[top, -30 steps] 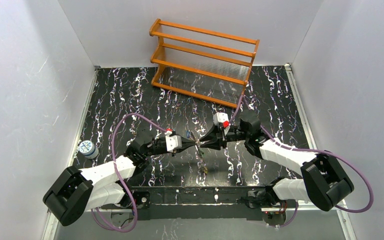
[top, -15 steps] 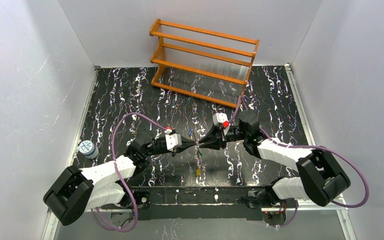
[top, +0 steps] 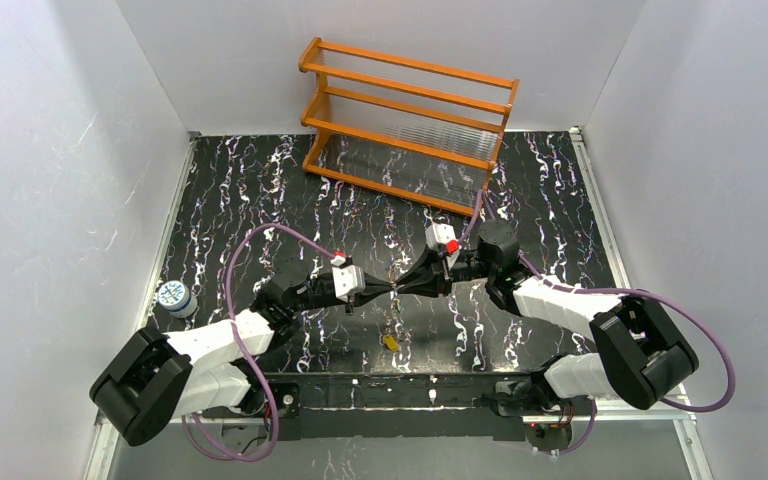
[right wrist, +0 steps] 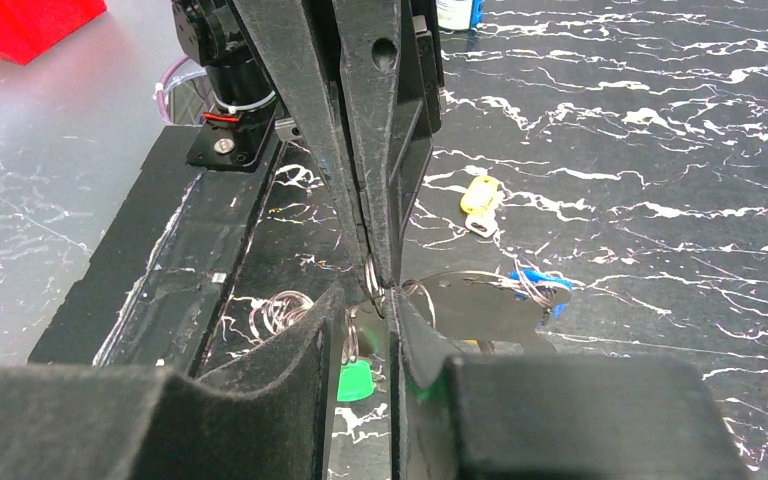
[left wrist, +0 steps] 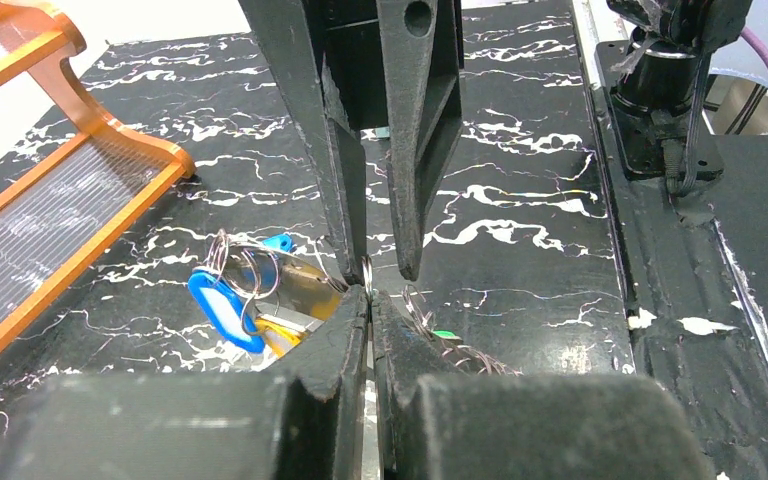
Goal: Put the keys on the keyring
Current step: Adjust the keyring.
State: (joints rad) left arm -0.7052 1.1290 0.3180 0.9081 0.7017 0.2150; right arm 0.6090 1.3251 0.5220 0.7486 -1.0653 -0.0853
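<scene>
Top external view, mid-frame: left gripper (top: 392, 289) and right gripper (top: 403, 288) meet tip to tip. Left is pressed together, pinching the keyring (left wrist: 367, 268); right jaws stand slightly apart around it. Yellow key (top: 390, 341) lies just below them.

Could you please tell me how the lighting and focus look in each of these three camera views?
Top external view: even, soft light, sharp, but the yellow key is barely resolved. Left wrist view: the left gripper is blurred up close; the blue key is crisp. Right wrist view: the right gripper is likewise blurred, and pale glare washes out the table at left.
</scene>
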